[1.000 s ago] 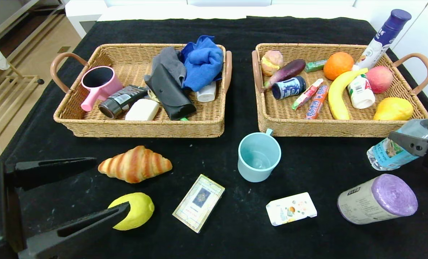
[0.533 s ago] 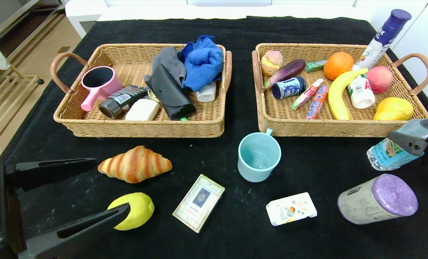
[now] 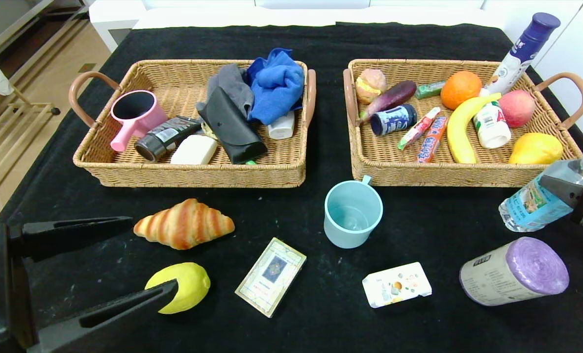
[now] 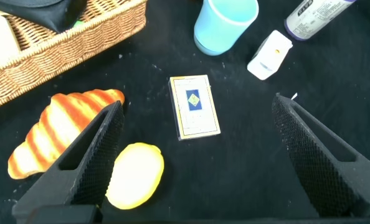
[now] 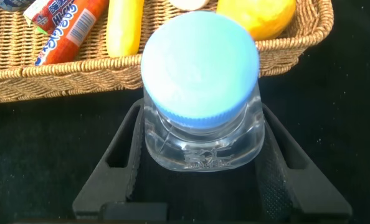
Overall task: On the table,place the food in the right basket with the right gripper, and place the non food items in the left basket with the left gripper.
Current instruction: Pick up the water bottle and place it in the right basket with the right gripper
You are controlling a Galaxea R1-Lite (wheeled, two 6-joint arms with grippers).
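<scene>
Nearest the robot, left gripper [image 3: 146,260] hovers at the near-left edge of the table [image 3: 320,323], fingers spread wide, nothing between them; lemon [image 3: 181,287] lies just beside its lower finger and croissant [image 3: 183,223] just beyond. In the same near row: card box [image 3: 270,276], small carton [image 3: 396,284], purple roll [image 3: 514,271]; pale blue mug [image 3: 352,213] stands upright a bit farther back. At the right edge, right gripper [image 5: 200,180] has its pads pressed on the upper body of the water bottle [image 3: 536,201], just under the blue cap [image 5: 199,64], clamped on it. Bottle is about upright, base down by the table, just outside the near-right corner of the right basket [image 3: 463,174], which already holds fruit and snacks. Left basket [image 3: 198,174] is well apart across the table. Judgement: clear plastic is smooth and thin-walled, will flex and may slip; a full bottle would hang heavy from a hold this high. Squarish shoulder gives the pads flat faces, decent grab point.
</scene>
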